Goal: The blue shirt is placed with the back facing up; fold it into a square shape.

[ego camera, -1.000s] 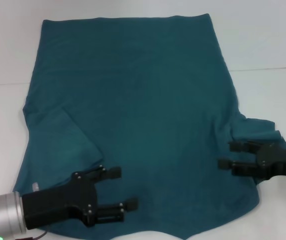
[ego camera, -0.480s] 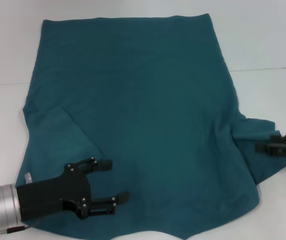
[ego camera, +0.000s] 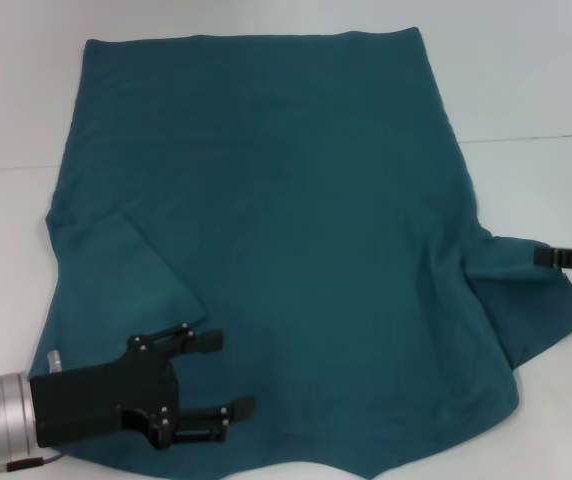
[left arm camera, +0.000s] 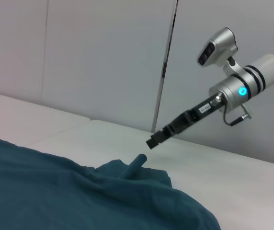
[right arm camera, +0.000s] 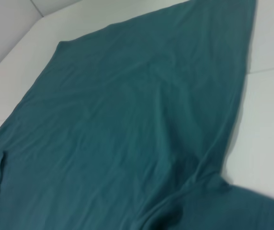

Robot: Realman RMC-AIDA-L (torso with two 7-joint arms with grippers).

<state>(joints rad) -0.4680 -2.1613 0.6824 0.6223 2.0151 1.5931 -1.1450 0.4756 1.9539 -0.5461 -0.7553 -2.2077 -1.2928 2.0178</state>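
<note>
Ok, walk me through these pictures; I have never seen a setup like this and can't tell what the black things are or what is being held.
This is a two-armed robot at a white table. The wide picture comes from a camera on its head, looking down. The other two come from cameras on its wrists. Spread flat on the table is the blue shirt, plain side up. The black claw near the bottom is the left gripper, open above the shirt's near edge and holding nothing. The right gripper is at the picture's right edge by the shirt's sleeve; the left wrist picture shows it above the cloth, not gripping it.
</note>
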